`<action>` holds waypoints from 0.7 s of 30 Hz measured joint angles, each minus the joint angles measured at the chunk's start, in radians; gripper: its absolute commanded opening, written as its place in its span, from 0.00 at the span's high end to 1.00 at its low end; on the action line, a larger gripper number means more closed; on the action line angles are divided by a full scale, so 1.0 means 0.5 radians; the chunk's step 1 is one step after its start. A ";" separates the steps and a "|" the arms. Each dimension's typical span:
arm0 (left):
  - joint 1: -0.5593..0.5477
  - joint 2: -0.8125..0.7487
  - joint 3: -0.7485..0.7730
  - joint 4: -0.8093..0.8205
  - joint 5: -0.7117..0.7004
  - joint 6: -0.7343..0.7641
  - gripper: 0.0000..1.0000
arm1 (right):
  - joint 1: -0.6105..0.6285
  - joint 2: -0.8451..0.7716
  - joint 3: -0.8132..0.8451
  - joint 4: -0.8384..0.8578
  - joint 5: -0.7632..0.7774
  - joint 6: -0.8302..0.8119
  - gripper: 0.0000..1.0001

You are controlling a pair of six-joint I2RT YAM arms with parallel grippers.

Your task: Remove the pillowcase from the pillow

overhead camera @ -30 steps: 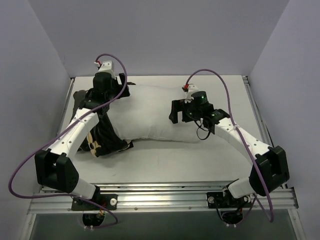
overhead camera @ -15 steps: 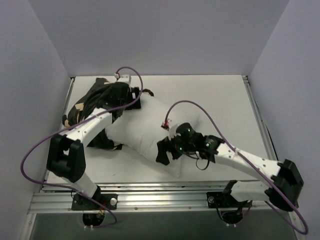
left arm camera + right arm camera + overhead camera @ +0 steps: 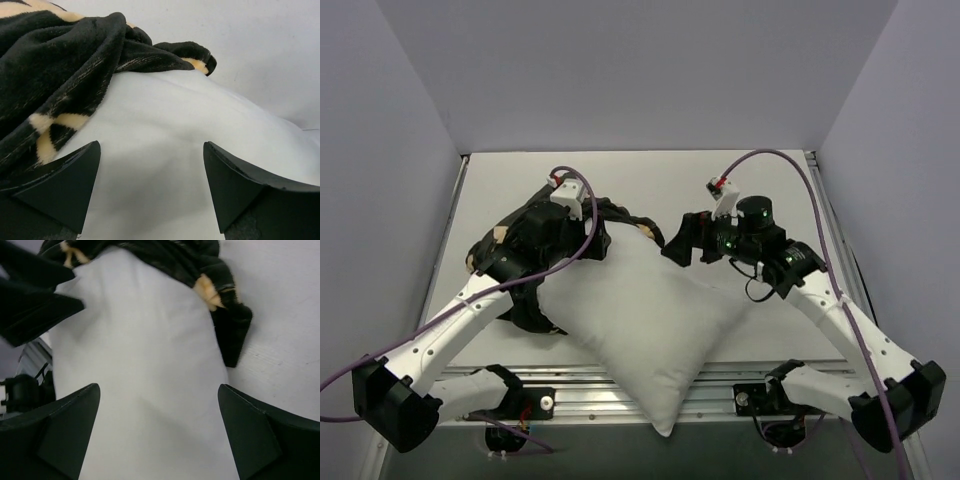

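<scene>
Pillow (image 3: 650, 330) lies diagonally on the counter (image 3: 770, 180), its near corner overhanging the front edge. Pillowcase (image 3: 65, 65) is bunched over its far-left end only. Left tool (image 3: 151, 147) is spread and empty at the cover's edge, apparently placed to seize it. Right tool (image 3: 158, 387) is spread and empty over bare pillow.

Left arm (image 3: 450, 325): white plastic link shells, chunky black joint housings. Right arm (image 3: 850, 320): same build, green indicator lights (image 3: 739, 214) on black wrist housing. Thin purple cable (image 3: 770, 153) arcs along each arm, ending at small white connector (image 3: 720, 186) with red mark at wrist. Black base mounts (image 3: 770, 400) sit on ribbed silver aluminium rail (image 3: 650, 395) at near edge of bench (image 3: 650, 170). Jaws: matte black wedge fingers (image 3: 60, 185), smooth, tapered to blunt tips.
</scene>
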 measured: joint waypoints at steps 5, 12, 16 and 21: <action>-0.001 0.014 0.068 -0.112 -0.002 -0.054 0.08 | -0.294 0.418 0.080 0.144 -0.201 0.008 0.00; -0.011 -0.079 -0.241 -0.068 -0.018 -0.261 0.13 | -0.288 1.003 0.248 0.412 -0.502 0.076 0.00; -0.024 -0.218 -0.446 0.077 -0.056 -0.423 0.15 | -0.247 1.189 0.274 0.495 -0.629 0.084 0.00; -0.031 -0.304 -0.672 0.277 -0.095 -0.578 0.18 | -0.080 1.286 0.291 0.520 -0.721 0.020 0.00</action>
